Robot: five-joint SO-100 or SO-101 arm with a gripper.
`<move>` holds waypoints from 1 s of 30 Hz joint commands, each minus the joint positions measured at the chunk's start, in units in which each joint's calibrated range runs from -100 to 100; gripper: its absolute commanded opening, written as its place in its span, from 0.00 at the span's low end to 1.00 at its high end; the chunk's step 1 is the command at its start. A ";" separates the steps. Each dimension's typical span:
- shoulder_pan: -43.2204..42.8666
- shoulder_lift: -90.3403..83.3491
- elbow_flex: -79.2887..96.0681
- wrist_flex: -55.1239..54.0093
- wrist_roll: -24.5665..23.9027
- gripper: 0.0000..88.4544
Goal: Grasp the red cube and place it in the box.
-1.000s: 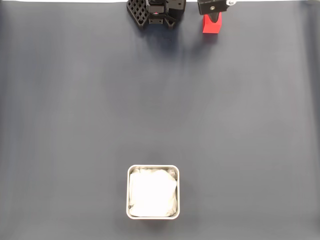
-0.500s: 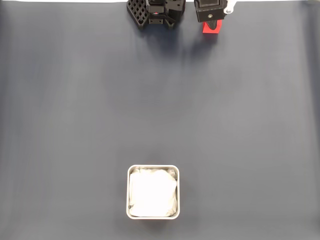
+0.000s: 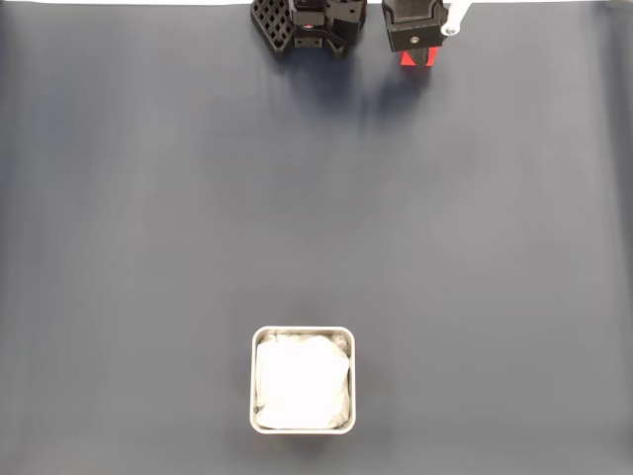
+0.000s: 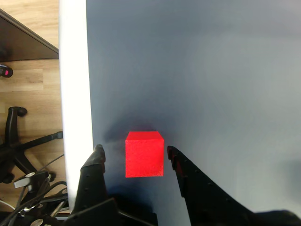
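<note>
Since the earlier frames, the arm has been brought further over the cube, so that in the fixed view less of the red is left showing below the black wrist housing; the box has not been shifted. The end effector is seen open in the wrist view, one finger on each side of the cube, with a narrow gap left on both sides and no contact yet made.

The cube is set on the dark counter close to its far edge in the fixed view, beside the white border strip. The box is placed well apart from it, near the bottom of the fixed view, its white lining bare.

The cube is judged to be light and rigid, with flat, plain faces and sharp edges; its surface may be somewhat smooth, though this cannot be settled from these views. Two opposite side faces are best taken, squarely and at about mid-height, so that the pads are seated flat and the cube is not twisted out on closing. Whether the fingertips are already low enough is hard to judge, as the wrist view looks almost straight down.
</note>
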 commanded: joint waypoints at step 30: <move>0.36 -1.09 2.52 -1.62 0.15 0.29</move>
